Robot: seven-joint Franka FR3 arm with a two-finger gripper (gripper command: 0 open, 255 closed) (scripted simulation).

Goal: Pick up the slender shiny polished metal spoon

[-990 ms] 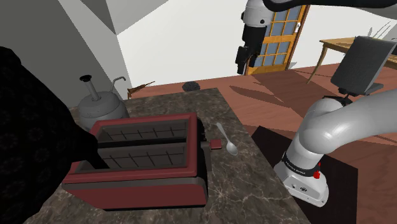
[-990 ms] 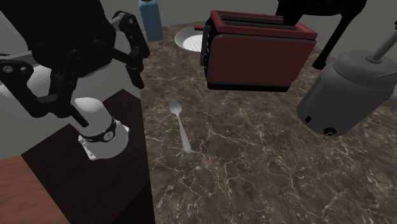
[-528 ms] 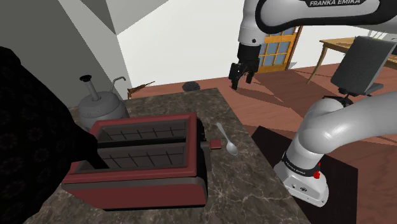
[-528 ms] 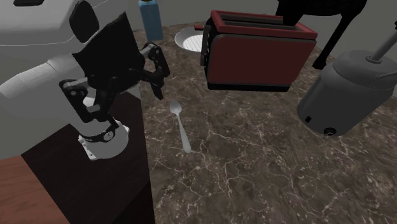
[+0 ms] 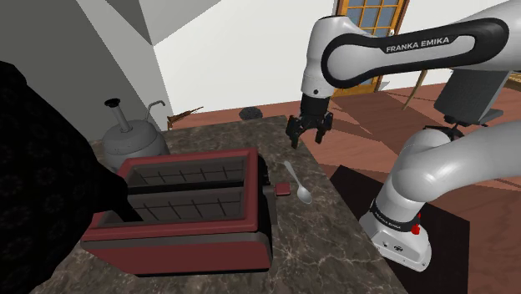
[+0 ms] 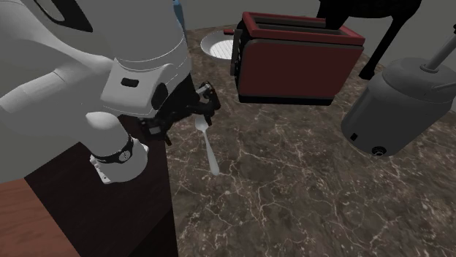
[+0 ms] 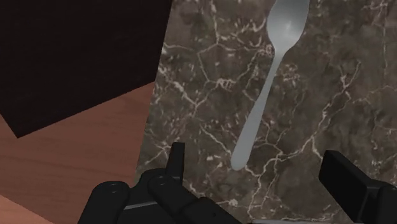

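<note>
Surroundings: the dark marbled worktop (image 5: 334, 242) carries a red two-slot toaster (image 5: 188, 209), whose end face is just beside the spoon (image 5: 296, 184). A grey lidded pot (image 5: 129, 142) stands beyond the toaster, well apart from the spoon. In the second exterior view you also get a white plate (image 6: 217, 45) behind the toaster. The dark stand (image 5: 451, 242) sits against the worktop edge on the spoon's other side. Nothing lies on or over the spoon.

Spoon: pale grey and slender, flat on the worktop between the toaster and the edge next to the stand. In the wrist view its bowl points away from the pincer (image 7: 261, 168), and its handle tip ends between the two fingers.

Pincer: released, with the fingers standing wide apart. It grasps nothing and touches neither spoon nor worktop. You see it hanging above the handle end in the shoulder view.

Change since one second ago: the pincer has dropped from up by the glazed door (image 5: 367, 17) to just over the worktop. In the second exterior view the arm now covers most of the blue bottle. Spoon, toaster and pot have not shifted.
</note>
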